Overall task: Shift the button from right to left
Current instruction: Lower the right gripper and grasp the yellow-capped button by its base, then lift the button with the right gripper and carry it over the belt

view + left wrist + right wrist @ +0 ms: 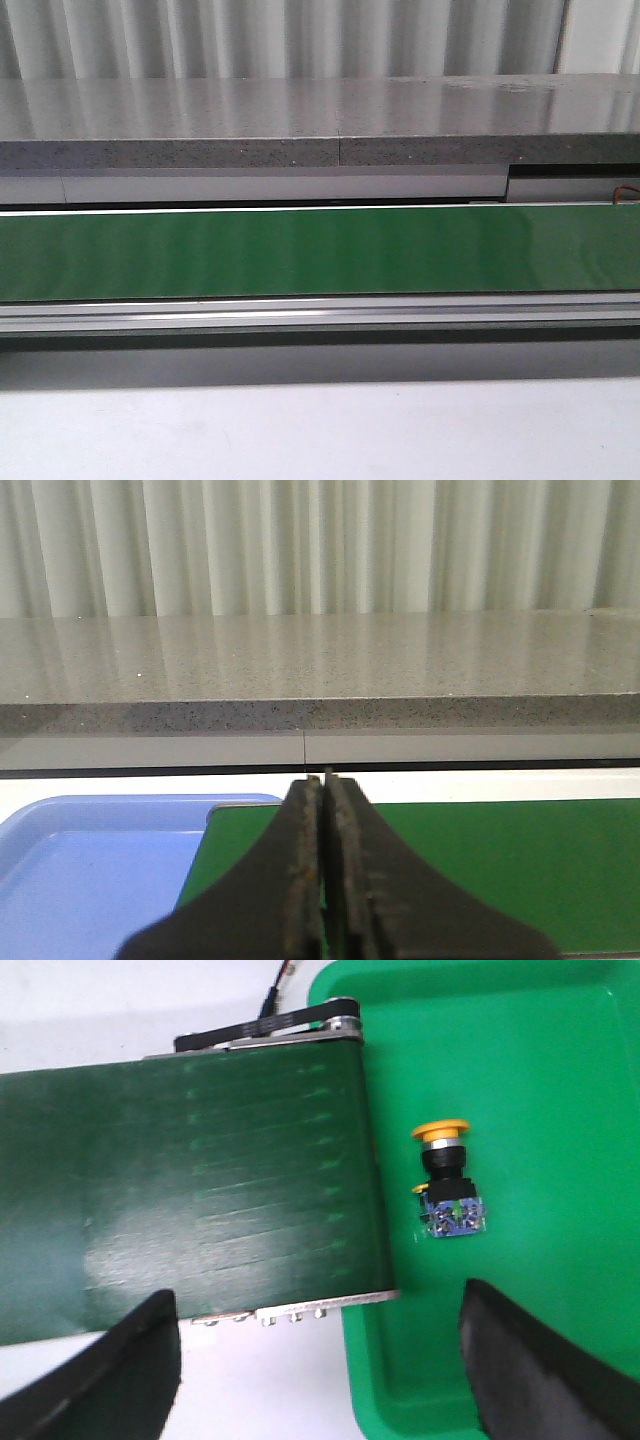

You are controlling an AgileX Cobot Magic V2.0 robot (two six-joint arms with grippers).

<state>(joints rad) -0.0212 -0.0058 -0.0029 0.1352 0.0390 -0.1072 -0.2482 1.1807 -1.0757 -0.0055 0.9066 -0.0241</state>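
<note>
One button lay on its side in the green tray just beside the belt end, apart from the wide-spread right gripper, and its round cap risked rolling from a skewed pinch, while the left gripper was pressed closed, empty.

Orange-yellow-capped button — base seemingly blue-grey — green tray.

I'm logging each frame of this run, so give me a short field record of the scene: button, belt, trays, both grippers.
button: lying on its side in the green tray, beside the belt's end, untouched
belt: green, nothing on it
blue tray: at the belt's other end
left gripper: shut, holding nothing
right gripper: open, above the belt end and tray
</note>
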